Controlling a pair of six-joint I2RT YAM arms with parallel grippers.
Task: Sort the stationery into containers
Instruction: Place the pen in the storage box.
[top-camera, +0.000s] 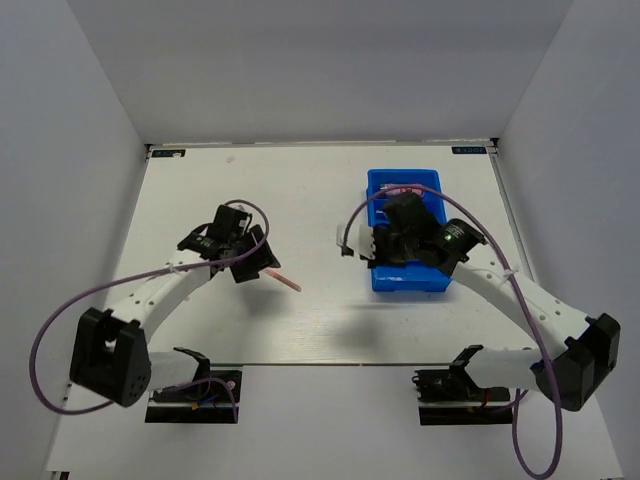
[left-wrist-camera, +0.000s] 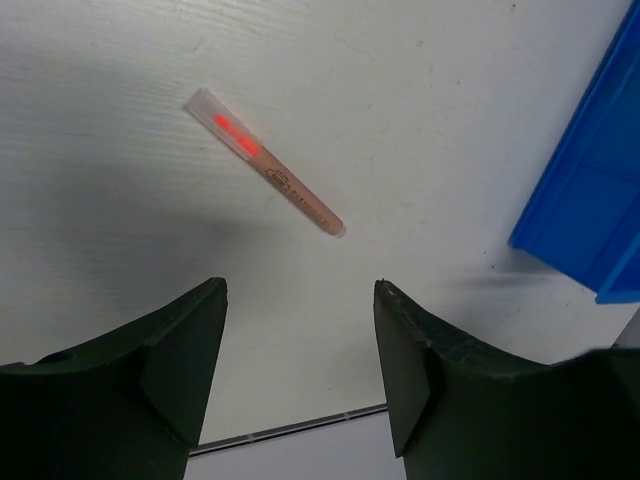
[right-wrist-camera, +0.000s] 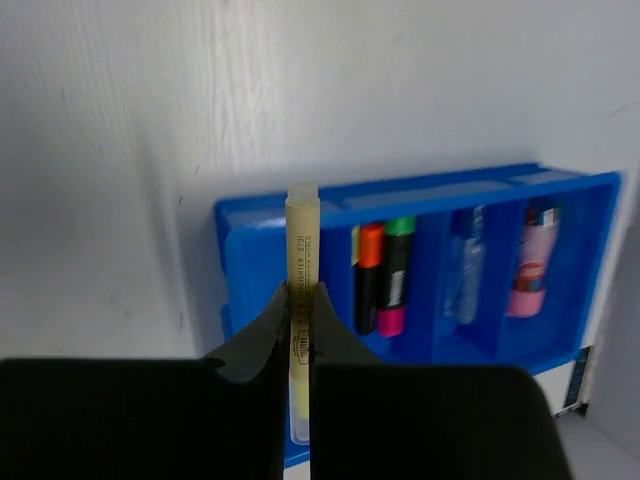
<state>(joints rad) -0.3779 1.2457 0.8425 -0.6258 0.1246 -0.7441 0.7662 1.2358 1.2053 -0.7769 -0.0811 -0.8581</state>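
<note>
The white table (top-camera: 300, 330) spreads beneath both pincers. The bright blue rectangular plastic bin (right-wrist-camera: 440, 188), split by walls into several compartments, lies right under and ahead of the right pincer (right-wrist-camera: 302, 300). From the left pincer (left-wrist-camera: 300, 300) the bin sits well off to the right, and only one corner shows in that wrist's view.

The left pincer hangs above bare tabletop with its two dark fingers spread wide and nothing between them. The right pincer is clenched on a thin pale tan stick (right-wrist-camera: 301, 240), which juts straight forward from the fingertips. This stick hangs over the end compartment at the left of the wrist view, and its clear tip lines up with the bin's far rim.

In the compartment just right of the right pincer's tips lie black highlighters: one with an orange cap (right-wrist-camera: 370, 245), one with a green cap (right-wrist-camera: 400, 228) and a pink-capped end (right-wrist-camera: 391, 320) nearest the pincer. A sliver of yellow shows beside them. Further right, in the last compartment, lies a pink tube (right-wrist-camera: 535, 262), and between it and the highlighters lies a clear-blue pen (right-wrist-camera: 466, 265).

Ahead of the left pincer, apart from both fingers, a thin pinkish-tan stick (left-wrist-camera: 270, 178) with a clear end lies flat on the table. It slants away towards the pincer's left.
</note>
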